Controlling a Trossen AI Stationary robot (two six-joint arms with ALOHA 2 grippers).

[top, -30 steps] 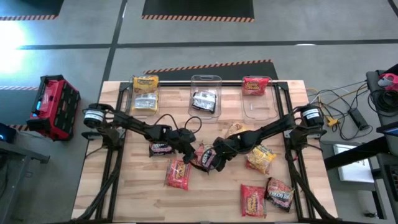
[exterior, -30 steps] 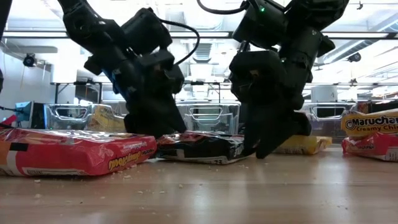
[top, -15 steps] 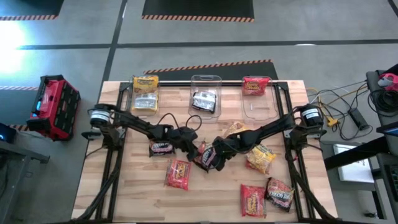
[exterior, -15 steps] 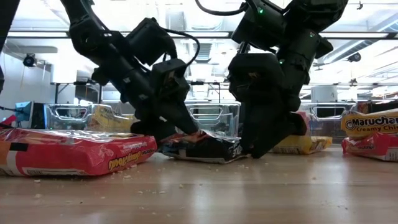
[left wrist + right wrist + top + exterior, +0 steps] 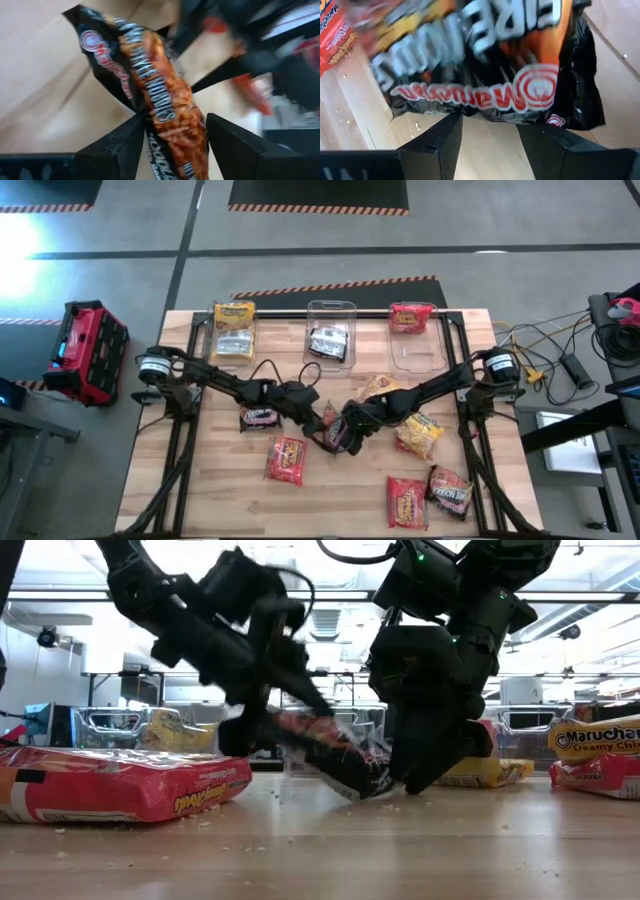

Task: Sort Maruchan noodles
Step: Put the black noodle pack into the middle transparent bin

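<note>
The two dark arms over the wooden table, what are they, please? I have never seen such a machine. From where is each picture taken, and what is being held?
They are two robot arms, each ending in a two-finger end effector. The high view looks straight down. The low view looks level across the table. Each wrist view looks forward past one arm's own fingers. Loose Maruchan noodle packets lie on the wood, for example a red packet and a yellow packet. Three clear bins stand along the far edge, with packets inside. The left end effector is shut on a dark packet and holds it tilted, one end raised. The right end effector is open at that packet's edge, not gripping it.
</note>
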